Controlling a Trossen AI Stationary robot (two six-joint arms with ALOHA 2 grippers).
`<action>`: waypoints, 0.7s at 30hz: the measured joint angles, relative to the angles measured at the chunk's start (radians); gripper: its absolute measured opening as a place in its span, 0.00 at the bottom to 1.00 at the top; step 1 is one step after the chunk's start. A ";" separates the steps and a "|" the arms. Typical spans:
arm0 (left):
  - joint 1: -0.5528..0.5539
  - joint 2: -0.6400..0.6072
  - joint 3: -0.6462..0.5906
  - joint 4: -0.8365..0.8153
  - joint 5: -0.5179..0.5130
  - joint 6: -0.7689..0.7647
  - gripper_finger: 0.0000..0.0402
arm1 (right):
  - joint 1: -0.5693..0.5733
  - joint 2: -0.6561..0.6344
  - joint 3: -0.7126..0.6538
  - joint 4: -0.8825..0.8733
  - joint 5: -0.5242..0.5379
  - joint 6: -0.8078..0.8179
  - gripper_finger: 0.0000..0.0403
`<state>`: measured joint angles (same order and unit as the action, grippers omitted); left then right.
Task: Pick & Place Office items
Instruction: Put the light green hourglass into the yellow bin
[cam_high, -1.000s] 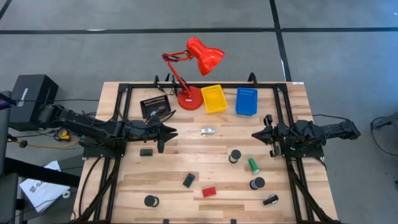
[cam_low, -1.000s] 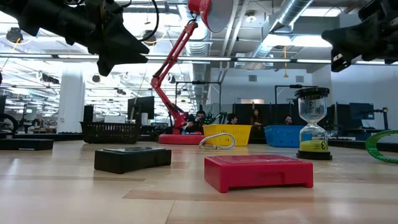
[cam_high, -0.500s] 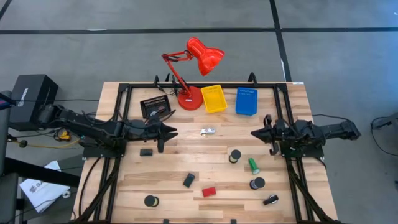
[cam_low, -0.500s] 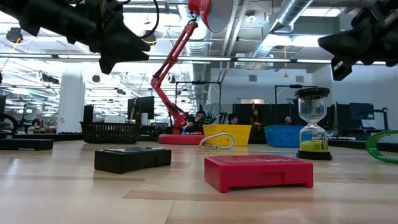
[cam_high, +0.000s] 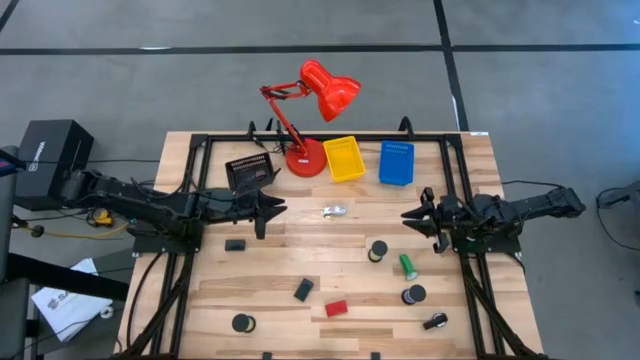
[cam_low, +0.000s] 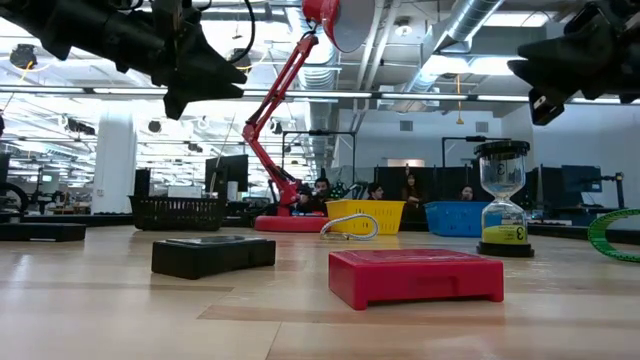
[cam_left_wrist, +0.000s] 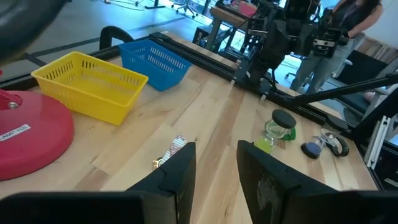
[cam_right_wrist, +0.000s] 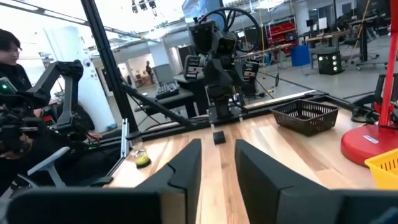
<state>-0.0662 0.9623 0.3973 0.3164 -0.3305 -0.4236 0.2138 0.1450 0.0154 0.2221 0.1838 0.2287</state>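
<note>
High view shows the wooden counter (cam_high: 300, 270) with both arms held above it, neither carrying anything. The red desk lamp (cam_high: 310, 110) stands at the far edge, with the yellow tray (cam_high: 344, 158) and blue tray (cam_high: 396, 163) just beside it and the black tray (cam_high: 247, 171) on its other side. The left gripper (cam_high: 268, 212) hovers over the left-centre of the counter beside the black tray, its fingers (cam_left_wrist: 180, 177) a little apart with nothing between them. The right gripper (cam_high: 420, 217) hovers over the right side, pointing inward, its fingers (cam_right_wrist: 183, 171) also parted by a narrow gap and empty. The office items lie scattered on the near half: a black-capped sand timer (cam_high: 378, 249) near the middle, a second (cam_high: 414, 295) nearer the right rail, a third (cam_high: 241, 323) at the near left. A green cylinder (cam_high: 408, 266) lies between the first two timers. A black block (cam_high: 304, 289) and a red block (cam_high: 336, 308) sit near each other, a smaller black block (cam_high: 235, 244) lies under the left arm, and a silvery clip (cam_high: 333, 210) rests between the two grippers.
</note>
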 joint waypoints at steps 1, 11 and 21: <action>0.000 0.000 0.000 0.000 0.000 0.000 0.28 | 0.004 0.013 0.000 0.011 0.000 0.000 0.25; -0.001 0.000 0.000 0.000 0.001 -0.003 0.28 | 0.099 0.185 0.000 0.277 -0.003 -0.116 0.36; -0.008 0.000 0.000 0.001 0.004 -0.003 0.28 | 0.107 0.408 0.034 0.469 -0.021 -0.264 0.46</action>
<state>-0.0742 0.9623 0.3973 0.3176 -0.3267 -0.4263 0.3206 0.5533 0.0496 0.6914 0.1624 -0.0349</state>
